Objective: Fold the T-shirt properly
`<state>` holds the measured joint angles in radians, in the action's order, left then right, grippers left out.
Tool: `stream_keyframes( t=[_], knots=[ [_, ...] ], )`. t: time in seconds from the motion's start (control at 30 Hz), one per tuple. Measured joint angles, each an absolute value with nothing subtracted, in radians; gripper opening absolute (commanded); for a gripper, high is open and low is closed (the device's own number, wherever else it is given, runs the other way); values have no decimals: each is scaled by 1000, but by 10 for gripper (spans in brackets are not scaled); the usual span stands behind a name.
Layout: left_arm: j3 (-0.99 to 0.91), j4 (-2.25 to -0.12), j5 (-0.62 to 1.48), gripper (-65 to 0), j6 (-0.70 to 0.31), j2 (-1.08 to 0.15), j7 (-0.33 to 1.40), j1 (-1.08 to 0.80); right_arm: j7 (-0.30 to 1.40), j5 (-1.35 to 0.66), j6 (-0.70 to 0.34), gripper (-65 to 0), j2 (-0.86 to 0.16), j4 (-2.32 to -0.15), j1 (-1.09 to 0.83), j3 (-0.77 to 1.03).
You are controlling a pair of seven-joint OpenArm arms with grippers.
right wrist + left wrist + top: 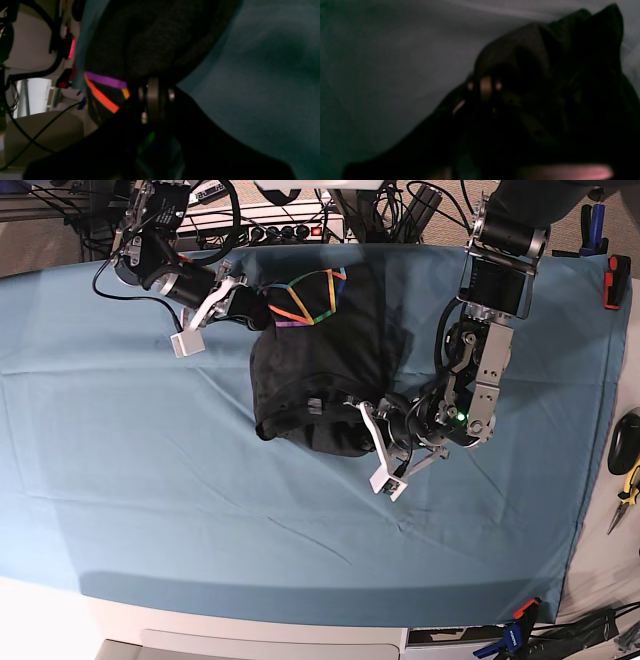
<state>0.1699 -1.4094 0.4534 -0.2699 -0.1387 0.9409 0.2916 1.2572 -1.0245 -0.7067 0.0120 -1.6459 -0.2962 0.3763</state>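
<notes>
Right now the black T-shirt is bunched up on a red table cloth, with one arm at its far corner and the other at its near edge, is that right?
Not quite: the table cloth is blue, not red, as the base view shows. The rest stands: the black T-shirt lies bunched up on it, with the right gripper at its far corner and the left gripper at its near edge.

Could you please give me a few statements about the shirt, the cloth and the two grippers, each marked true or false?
1. The T-shirt lies spread out flat. False: it is bunched up.
2. A rainbow line print shows on the shirt's far side. True.
3. The table cloth is red. False: it is blue.
4. The right gripper is at the shirt's printed end. True.
5. The left gripper hangs far from the shirt. False: it is at its near edge.
</notes>
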Motion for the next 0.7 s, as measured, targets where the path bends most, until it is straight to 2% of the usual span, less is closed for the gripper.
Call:
stream_keyframes(
  t=[0.07, 0.5, 0.6, 0.63, 0.7],
  knots=[
    [170, -1409, 453, -534, -270, -139, 941, 292, 1235, -993, -708, -650, 12, -1646, -296, 376],
    [170, -1409, 384, -533, -270, -138, 940, 293, 1208, -953, -703, -642, 15, -1649, -293, 373],
    [170, -1409, 382, -533, -270, -139, 941, 302, 1218, -931, -705, -391, 14, -1647, -265, 374],
    [170, -1409, 384, -533, -270, -139, 941, 308, 1215, -938, -706, -341, 7, -1644, -252, 375],
    [170, -1409, 383, -533, -270, -139, 942, 320, 1215, -922, -703, -328, -21, -1644, -221, 377]
  ],
)
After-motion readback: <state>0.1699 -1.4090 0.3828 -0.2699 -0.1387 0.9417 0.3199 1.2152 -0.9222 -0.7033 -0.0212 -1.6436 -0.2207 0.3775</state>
